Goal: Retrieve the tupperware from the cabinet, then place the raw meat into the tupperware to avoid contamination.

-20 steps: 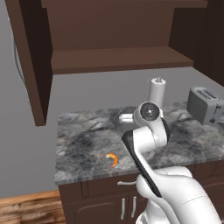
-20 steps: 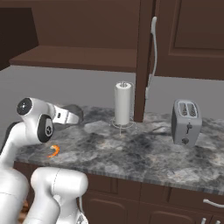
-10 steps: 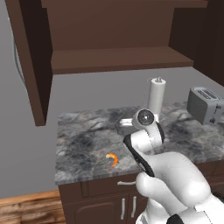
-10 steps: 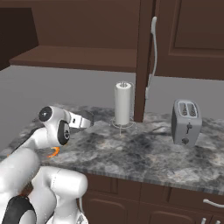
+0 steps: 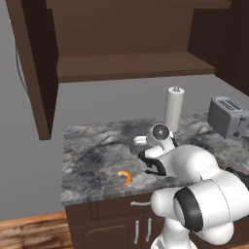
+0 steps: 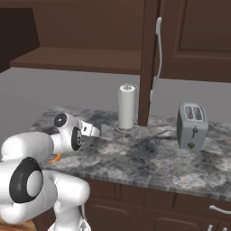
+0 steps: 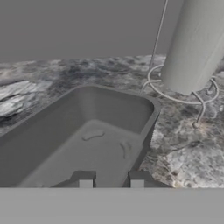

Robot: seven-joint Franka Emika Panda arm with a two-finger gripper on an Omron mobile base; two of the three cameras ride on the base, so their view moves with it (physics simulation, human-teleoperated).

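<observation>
Since a second ago, our arm has swung down and forward over counter [image 6: 149, 158]. Our gripper [image 7: 111, 178] is pinching near edge of tupperware [image 7: 94, 135], fingers almost shut, holding it above counter, near paper towel roll [image 7: 195, 46]. Raw meat [image 5: 125, 178] is lying on counter, left of arm. Toaster [image 6: 192, 126] is sitting far right. Cabinet [image 5: 126, 46] is hanging open above.

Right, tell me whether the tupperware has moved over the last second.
Yes. In the right base view the tupperware has shifted right and slightly down, closer to the paper towel roll, which has stayed put.
</observation>
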